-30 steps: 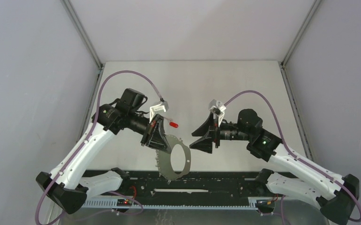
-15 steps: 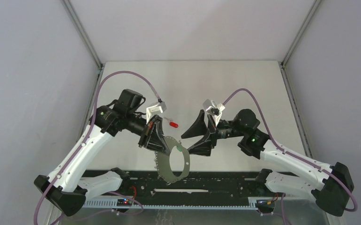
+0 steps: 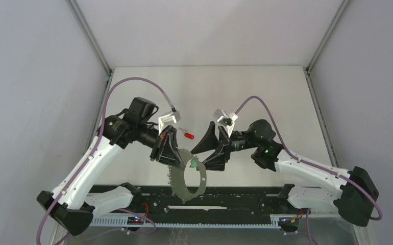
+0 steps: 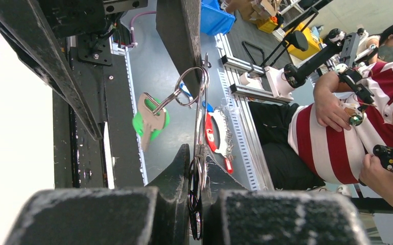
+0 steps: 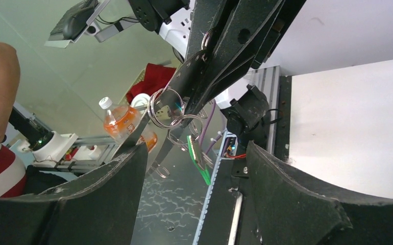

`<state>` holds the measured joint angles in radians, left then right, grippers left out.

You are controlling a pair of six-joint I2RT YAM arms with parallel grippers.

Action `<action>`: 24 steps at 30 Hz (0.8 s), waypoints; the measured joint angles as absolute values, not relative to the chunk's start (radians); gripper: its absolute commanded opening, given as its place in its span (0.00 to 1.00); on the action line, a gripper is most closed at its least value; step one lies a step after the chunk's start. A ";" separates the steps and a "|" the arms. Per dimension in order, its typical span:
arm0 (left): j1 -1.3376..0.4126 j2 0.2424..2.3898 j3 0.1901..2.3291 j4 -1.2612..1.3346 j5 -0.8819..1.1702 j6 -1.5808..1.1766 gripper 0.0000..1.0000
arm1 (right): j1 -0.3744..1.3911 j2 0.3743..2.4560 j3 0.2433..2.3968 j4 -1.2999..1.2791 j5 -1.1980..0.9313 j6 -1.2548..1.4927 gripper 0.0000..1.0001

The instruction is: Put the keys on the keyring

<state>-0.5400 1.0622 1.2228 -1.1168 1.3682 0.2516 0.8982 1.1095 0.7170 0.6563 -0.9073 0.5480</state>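
The green key [image 4: 151, 120] hangs in the air, threaded by its head on a small ring [image 4: 178, 86] that links into the keyring [image 3: 180, 189]. The keyring hangs as a stiff, flat grey ring plate below the left pincer [image 3: 178, 161], above the near edge of the worktop [image 3: 235, 92] and the black rail by the arm bases. The left pincer is closed tight on the top of the plate, and its wrist view shows the flat plate, seen edge-on, pinched between the two pads. The green key dangles just beside that grip, on the side facing the other arm.

The right pincer [image 3: 198, 158] is spread wide, its tips level with the small ring and the green key. In its wrist view the rings and the edge-on key sit in the gap between the fingers, apart from both. It holds nothing. Whether a fingertip brushes the plate I cannot tell.

The red key [image 3: 188, 136] lies flat on the worktop, further back, just beyond the left pincer and clear of both arms and the keyring.

Both wrist views look past the worktop's edge to a person [image 4: 337, 127] in a red-and-white striped shirt.
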 measured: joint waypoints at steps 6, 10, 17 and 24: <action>-0.540 1.062 1.224 -1.104 1.368 0.250 0.00 | 0.925 1.148 0.743 0.641 -0.911 0.530 0.49; -0.540 1.061 1.225 -1.079 1.367 0.233 0.00 | 0.931 1.170 0.760 0.624 -0.906 0.523 0.26; -0.540 1.057 1.225 -1.050 1.361 0.207 0.00 | 0.932 1.168 0.762 0.603 -0.898 0.522 0.03; -0.540 1.049 1.225 -1.026 1.361 0.195 0.00 | 0.932 1.132 0.762 0.587 -0.887 0.521 0.00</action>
